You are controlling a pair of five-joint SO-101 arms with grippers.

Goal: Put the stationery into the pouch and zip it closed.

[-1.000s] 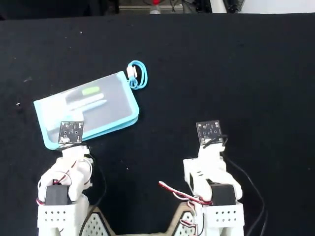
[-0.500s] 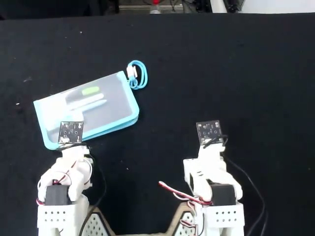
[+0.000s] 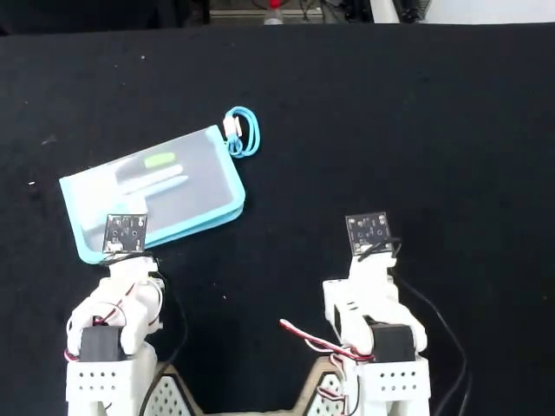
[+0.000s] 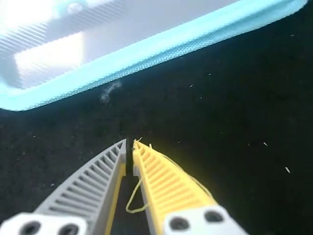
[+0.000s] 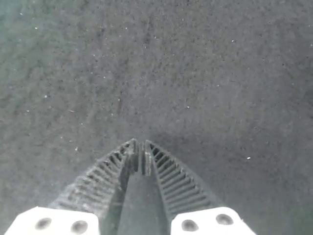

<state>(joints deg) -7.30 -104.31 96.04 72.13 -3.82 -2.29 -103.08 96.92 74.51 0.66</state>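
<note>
Pincers: both clenched, both gripping nothing!
Left pincer [image 4: 129,143]: grey and yellow ribbed fingers tip to tip, over bare worktop [image 4: 234,122], just short of the pouch [image 4: 161,49] border.
Right pincer [image 5: 140,143]: dark ribbed fingers pressed together above black felt.
Pouch: upper left of the high view, flat, tilted, frosted face, turquoise mesh edging, rounded corners.
Stationery [image 3: 154,178]: pale sticks and a green piece showing through.
Strap [image 3: 244,132]: blue loop at the pouch's upper right corner.
</note>
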